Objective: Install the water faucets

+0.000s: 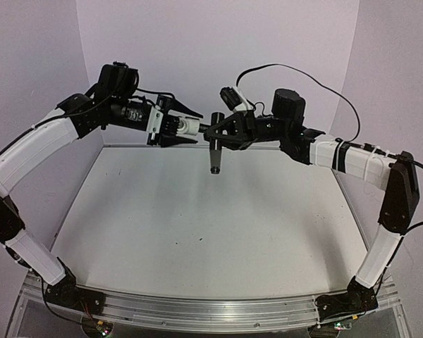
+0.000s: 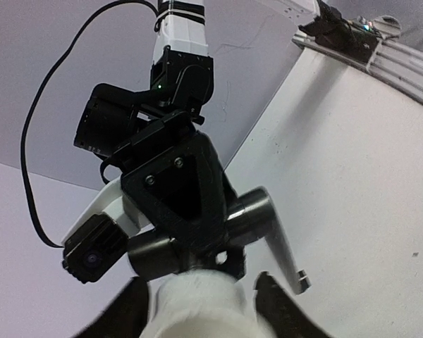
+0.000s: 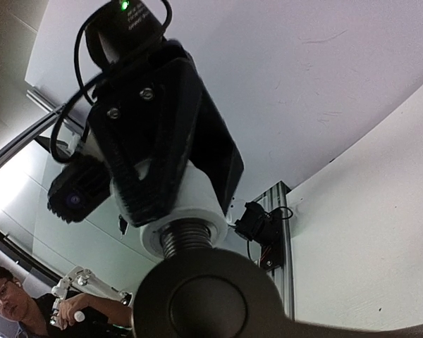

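Joining is in hand, high above the table: the right gripper is clamped on the black spout, and the white fitting meets it end-on. The left gripper encloses the fitting; whether it presses, I cannot tell. Next probably needs straight, aligned turning.

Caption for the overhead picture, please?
Left gripper with white fitting meets right gripper with black spout above the table.

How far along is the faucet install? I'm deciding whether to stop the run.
Done: both parts are off the table and brought together, the black spout meeting the white fitting in mid-air. In hand: the right gripper clamps the spout; the left gripper brackets the fitting, grip unclear. Left: bare thread shows between them, so they likely need more tightening.
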You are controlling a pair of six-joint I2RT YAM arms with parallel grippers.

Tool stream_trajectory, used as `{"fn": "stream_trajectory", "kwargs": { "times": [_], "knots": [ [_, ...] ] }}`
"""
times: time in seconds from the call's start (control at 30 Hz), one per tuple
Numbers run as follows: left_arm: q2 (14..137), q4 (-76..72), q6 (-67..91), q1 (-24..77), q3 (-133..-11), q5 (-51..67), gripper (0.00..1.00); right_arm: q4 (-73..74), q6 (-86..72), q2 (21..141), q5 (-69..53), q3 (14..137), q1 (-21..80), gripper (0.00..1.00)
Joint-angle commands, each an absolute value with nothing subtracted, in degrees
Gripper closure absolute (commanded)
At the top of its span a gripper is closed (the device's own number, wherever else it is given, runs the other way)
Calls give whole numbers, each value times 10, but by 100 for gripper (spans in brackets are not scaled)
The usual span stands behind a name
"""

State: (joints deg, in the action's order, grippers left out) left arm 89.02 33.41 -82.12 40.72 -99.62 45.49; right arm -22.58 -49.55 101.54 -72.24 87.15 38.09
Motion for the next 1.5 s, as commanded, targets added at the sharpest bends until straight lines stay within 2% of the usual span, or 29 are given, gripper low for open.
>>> {"fn": "stream_trajectory", "kwargs": {
  "times": [0.0,0.07,0.1,0.47,0.6,0.77,0.9,1.03,1.17,1.47],
  "knots": [
    [844,161,-686,446,-860,437,20,-287,-469,985,-653,911,402,100],
    [823,86,-604,434,-820,420,4,-288,-464,975,-648,900,394,100],
    [814,64,-568,427,-810,418,1,-288,-460,971,-647,895,390,100],
    [728,-49,-220,392,-734,400,0,-269,-359,926,-617,799,358,100],
    [709,-62,-83,392,-716,401,0,-191,-243,910,-579,786,353,100],
    [691,-72,177,385,-687,240,0,-149,-51,866,-523,740,354,100],
    [715,-71,426,347,-665,326,2,-144,79,822,-475,697,355,100],
    [791,-126,588,346,-655,453,5,-142,145,802,-460,676,357,100],
    [827,-221,607,384,-646,492,0,-141,172,789,-461,660,362,100],
    [889,-230,565,427,-689,513,3,-141,170,770,-466,639,375,100]
  ]
}}
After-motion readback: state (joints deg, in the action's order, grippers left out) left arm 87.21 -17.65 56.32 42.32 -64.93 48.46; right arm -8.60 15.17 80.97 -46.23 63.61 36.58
